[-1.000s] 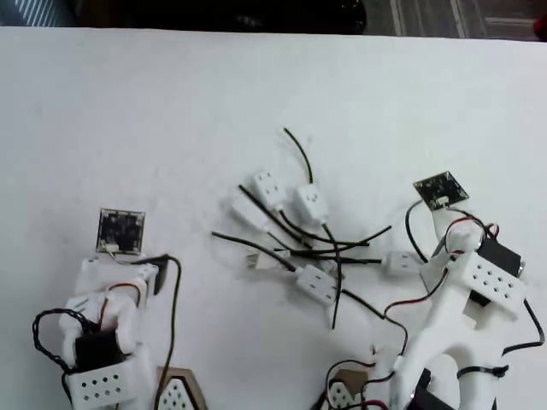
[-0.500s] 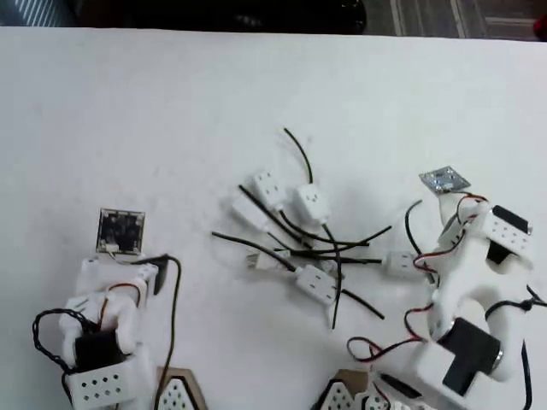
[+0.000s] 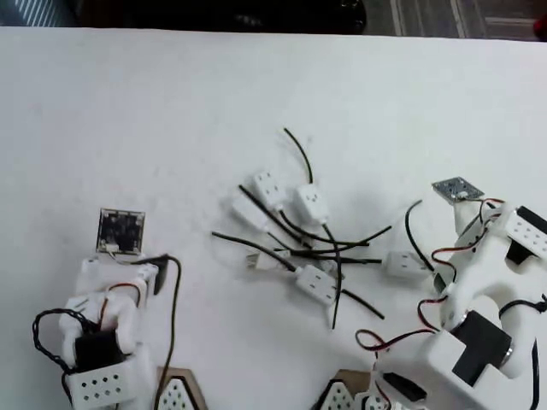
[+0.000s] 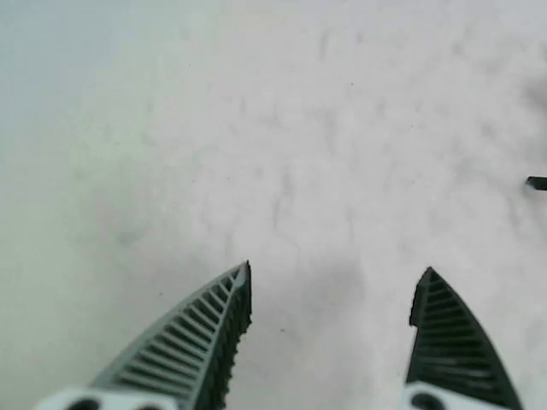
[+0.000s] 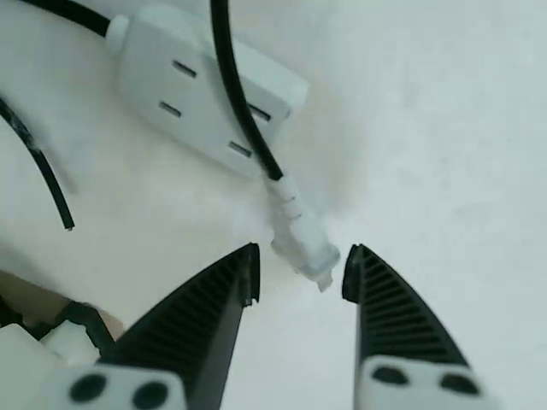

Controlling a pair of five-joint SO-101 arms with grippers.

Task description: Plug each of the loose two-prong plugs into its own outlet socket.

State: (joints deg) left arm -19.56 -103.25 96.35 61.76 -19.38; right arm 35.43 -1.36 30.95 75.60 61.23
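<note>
white plug (image 5: 303, 243) beside the outlet socket (image 5: 205, 90), right end effector (image 5: 301, 260) apart around its tip, left end effector (image 4: 336, 272) apart, far from that socket

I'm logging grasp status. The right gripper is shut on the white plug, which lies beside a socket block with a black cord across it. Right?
No. The right wrist view shows the right gripper open, its fingers either side of the white plug with gaps showing. The rest holds: the socket block lies beside it, a black cord across it.
</note>
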